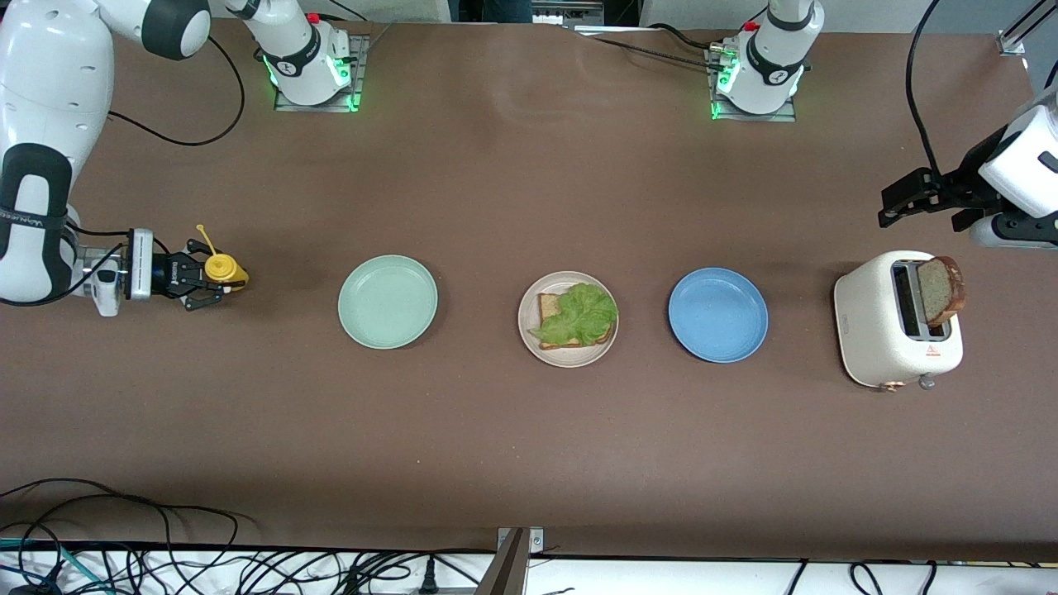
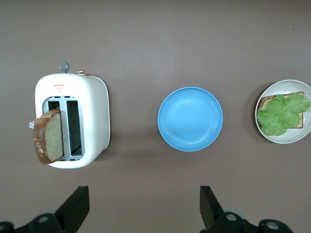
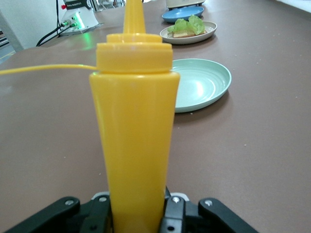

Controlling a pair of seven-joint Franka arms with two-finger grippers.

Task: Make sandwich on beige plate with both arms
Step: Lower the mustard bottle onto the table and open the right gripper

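Across the brown table [image 1: 529, 454] in the front view, 3 plates lie in a row: a mint-green plate [image 1: 387, 301] toward the right arm's end, the beige plate [image 1: 532, 330] in the middle, and a blue plate [image 1: 717, 315] toward the left arm's end. On the beige plate rests 1 bread slice [image 1: 548, 309] with a lettuce leaf [image 1: 579, 316] lying on top of it. A white toaster [image 1: 868, 330] stands near the left arm's end, with a second bread slice [image 1: 942, 289] sticking up tilted out of 1 slot. The right gripper [image 1: 198, 281] sits low at its end of the table, jaws clenched around a yellow squeeze bottle [image 1: 225, 269] that stands upright. The left gripper [image 1: 913, 198] hangs in the air over the table just beside the toaster, jaws spread and holding nothing.

From the left wrist view, the 2 black fingers [image 2: 75, 206] stand wide apart over bare table, with the toaster [image 2: 95, 116], the blue plate [image 2: 190, 119] and the beige plate [image 2: 291, 138] visible below.

From the right wrist view, the yellow squeeze bottle [image 3: 133, 131] fills the middle, gripped at its base between the fingers [image 3: 99, 208]. The mint-green plate [image 3: 199, 85] lies close to it, with the beige plate [image 3: 188, 38] and its lettuce [image 3: 187, 24] farther along the table.
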